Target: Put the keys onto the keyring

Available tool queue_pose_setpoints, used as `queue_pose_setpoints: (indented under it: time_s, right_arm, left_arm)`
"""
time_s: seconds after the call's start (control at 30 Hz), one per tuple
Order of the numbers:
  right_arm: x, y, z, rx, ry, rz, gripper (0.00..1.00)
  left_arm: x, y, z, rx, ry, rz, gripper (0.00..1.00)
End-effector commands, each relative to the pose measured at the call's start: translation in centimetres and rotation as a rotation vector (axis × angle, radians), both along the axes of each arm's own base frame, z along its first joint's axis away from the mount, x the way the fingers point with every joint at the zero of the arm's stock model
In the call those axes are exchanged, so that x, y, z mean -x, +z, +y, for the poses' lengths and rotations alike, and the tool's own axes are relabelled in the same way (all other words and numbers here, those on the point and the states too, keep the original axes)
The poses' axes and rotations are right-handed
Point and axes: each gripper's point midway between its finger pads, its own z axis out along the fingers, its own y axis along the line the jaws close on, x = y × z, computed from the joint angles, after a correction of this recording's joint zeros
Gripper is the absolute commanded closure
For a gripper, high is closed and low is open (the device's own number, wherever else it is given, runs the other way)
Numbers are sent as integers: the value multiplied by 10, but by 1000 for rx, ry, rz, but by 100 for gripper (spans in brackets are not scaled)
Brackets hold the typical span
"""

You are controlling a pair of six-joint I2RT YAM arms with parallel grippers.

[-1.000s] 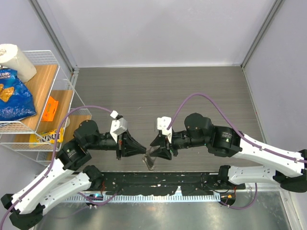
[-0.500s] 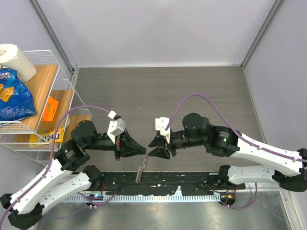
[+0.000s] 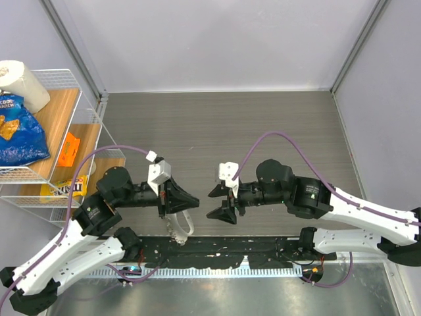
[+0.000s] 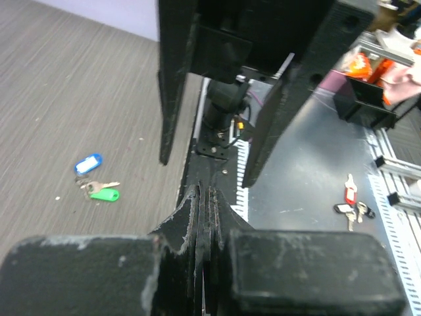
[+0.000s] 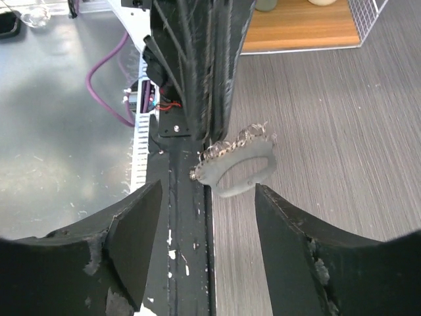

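Right now the keyring (image 5: 214, 172) hangs by its chain end from the left fingers (image 3: 187, 201), which are clamped tight on it, so its grey-beige strap loop dangles just over the near edge of the table (image 3: 217, 125), above the black rail (image 3: 217, 247) in front of the arm bases. The keys (image 4: 97, 185), one blue-tagged and one green-headed, lie together flat on the table, apart from the ring and with nothing holding them. Facing the strap, the right fingers (image 3: 216, 191) stand spread wide and empty. My worry is the pinch: it sits on a thin bit of chain, and a slip would likely drop the ring onto the rail or beyond (awkward ground for a pick-up). The keys are small and flat too, so fingers closing on them may skid or push them off rather than lift one. Off to the left, a wire rack (image 3: 92, 108) holds a blue crisp bag (image 3: 20, 131), a paper roll (image 3: 23, 82), an orange packet (image 3: 68, 150) and, lower down, a yellow packet (image 3: 62, 189).
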Motion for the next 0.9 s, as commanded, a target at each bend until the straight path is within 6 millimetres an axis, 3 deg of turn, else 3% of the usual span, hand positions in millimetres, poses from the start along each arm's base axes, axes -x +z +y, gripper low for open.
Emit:
queue_pose_setpoints:
  time_s: [0.0,0.13,0.27,0.4,0.47,0.5,0.57,0.73,0.87]
  right_arm:
    - [-6,1,-4,-36,-65,5,33]
    - [-11,-15,-4,2,-112,44,25]
    - [-14,-35,2,38,-150,108,24]
    - [-31,-66,12,78,-275,184,23]
    - [-41,-87,19,100,-347,227,23]
    - [-42,-97,22,109,-372,259,23]
    - [-56,-111,27,117,-460,284,23]
    - [-56,-128,44,108,-458,338,24]
    - [-52,-138,44,116,-451,354,24]
  left_arm:
    - [-31,-17,6,-72,195,25,100]
    - [-67,-45,18,-158,426,100,87]
    - [-98,-86,39,-293,676,214,67]
    - [-123,-130,71,-456,954,312,60]
    - [-131,-144,87,-522,1067,330,57]
    - [-134,-148,94,-549,1111,331,49]
    - [-142,-153,106,-583,1201,320,43]
    - [-157,-176,120,-705,1282,349,40]
    - [-161,-202,118,-763,1269,393,40]
